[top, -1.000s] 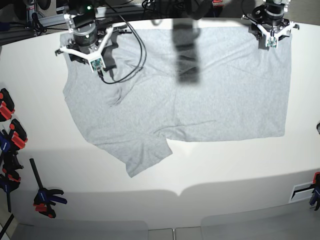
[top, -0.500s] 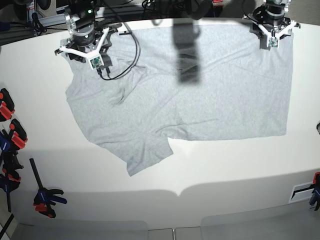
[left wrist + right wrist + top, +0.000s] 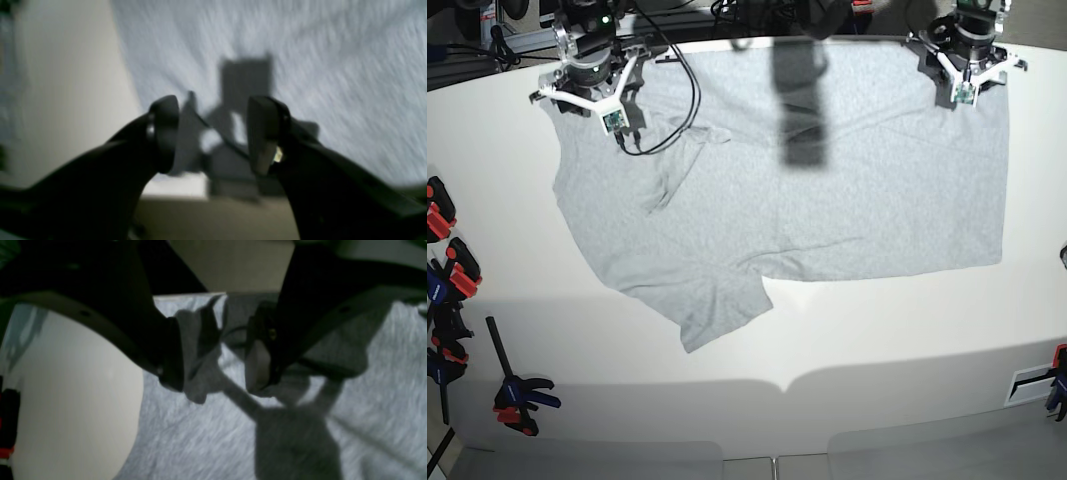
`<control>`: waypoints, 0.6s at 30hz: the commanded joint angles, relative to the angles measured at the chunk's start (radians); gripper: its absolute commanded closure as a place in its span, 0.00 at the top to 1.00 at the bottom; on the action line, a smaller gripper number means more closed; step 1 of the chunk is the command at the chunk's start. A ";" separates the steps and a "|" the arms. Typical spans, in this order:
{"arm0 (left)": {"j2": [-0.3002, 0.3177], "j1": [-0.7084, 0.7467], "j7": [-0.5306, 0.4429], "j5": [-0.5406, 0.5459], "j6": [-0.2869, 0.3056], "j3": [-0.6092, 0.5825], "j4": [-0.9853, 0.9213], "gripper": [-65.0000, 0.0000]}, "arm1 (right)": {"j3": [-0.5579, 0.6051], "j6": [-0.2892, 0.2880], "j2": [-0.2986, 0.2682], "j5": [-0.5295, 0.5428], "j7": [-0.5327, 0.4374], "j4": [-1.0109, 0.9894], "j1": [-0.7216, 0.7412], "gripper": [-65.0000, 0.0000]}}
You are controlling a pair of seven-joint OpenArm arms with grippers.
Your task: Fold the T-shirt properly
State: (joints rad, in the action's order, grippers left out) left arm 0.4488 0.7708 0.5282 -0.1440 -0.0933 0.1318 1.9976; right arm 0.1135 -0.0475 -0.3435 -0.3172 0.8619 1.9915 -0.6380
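On white table (image 3: 907, 330), T-shirt (image 3: 827, 200) lies spread almost flat, plain grey side up, one sleeve pointing toward near edge. I see far side folded in with its sleeve; I judge rest of folding is left.

Left gripper (image 3: 213, 133) at far corner, jaws apart, nothing between them.

Right gripper (image 3: 213, 366) at other far corner, jaws apart; bunched cloth sits between them, not clamped.

The T-shirt (image 3: 807, 190) lies spread on the table (image 3: 877, 340); both grippers sit over its far corners, clamps (image 3: 447, 290) left of it.
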 commanded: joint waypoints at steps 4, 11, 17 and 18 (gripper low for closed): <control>0.014 -0.061 -0.053 -0.143 -0.008 0.006 0.026 0.47 | -0.003 0.052 -0.005 -0.081 -0.027 0.154 0.033 0.45; 0.090 -0.284 0.094 -0.089 -0.004 0.006 0.027 0.47 | -0.003 0.078 -0.005 -0.102 -0.024 0.215 0.158 0.45; 0.225 -0.581 0.069 0.223 0.075 0.006 -0.070 0.47 | -0.003 0.061 -0.004 -0.094 -0.024 0.215 0.232 0.45; 0.235 -0.641 0.069 0.260 0.117 0.006 -0.118 0.47 | -0.003 0.055 -0.002 -0.094 -0.024 0.215 0.240 0.45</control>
State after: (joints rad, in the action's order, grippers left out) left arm 0.6640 0.1364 0.6067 0.1249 0.0425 0.1280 1.8637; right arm 0.1143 0.0082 -0.3416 -0.3958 0.8574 2.1883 -0.3988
